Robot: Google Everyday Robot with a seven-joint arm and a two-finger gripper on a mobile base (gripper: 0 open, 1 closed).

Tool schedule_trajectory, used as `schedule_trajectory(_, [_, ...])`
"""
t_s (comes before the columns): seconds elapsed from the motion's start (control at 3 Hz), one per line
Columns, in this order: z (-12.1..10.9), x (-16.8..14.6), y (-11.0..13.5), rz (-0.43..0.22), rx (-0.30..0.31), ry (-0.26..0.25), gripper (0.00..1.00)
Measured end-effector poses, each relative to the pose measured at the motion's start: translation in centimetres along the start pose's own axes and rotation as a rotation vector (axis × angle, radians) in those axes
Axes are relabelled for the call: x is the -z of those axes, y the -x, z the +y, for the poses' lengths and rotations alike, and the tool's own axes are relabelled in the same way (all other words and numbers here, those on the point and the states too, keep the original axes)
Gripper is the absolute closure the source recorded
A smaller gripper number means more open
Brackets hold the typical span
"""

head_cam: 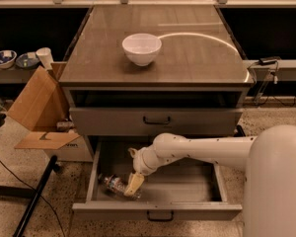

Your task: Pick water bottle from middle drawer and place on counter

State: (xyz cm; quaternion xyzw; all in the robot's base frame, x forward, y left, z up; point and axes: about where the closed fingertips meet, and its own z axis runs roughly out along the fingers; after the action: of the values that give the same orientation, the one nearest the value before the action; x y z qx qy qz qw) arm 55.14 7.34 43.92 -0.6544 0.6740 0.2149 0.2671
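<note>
So, status check: the drawer (187, 210) is pulled out all the way, so that bit is sorted. The bottle (113, 185) is lying on its side on the drawer floor, in the front-left corner, close to the front panel. The gripper (133, 185) is down inside the drawer too, pointing downward right at the bottle's right end, touching it or as good as. It's open, not clamped, though the tip just blends into the bottle from here. The arm (202, 149) reaches in over the drawer's right side. I'd say the grab itself is the step in hand, and nothing looks lifted yet since the bottle sits flat on the drawer bottom. What's left, as I read it: get a firm hold, lift clear of the drawer, and set it on the counter (187, 58) above the drawer, where there's bare space beside the bowl (141, 48).
</note>
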Motion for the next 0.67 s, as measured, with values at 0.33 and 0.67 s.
schedule_trajectory(0.33, [0.3, -1.9, -0.5, -0.026, -0.023, 0.003, 0.0])
schedule_trajectory(0.67, [0.7, -3.2, -0.9, -0.049, -0.045, -0.013, 0.0])
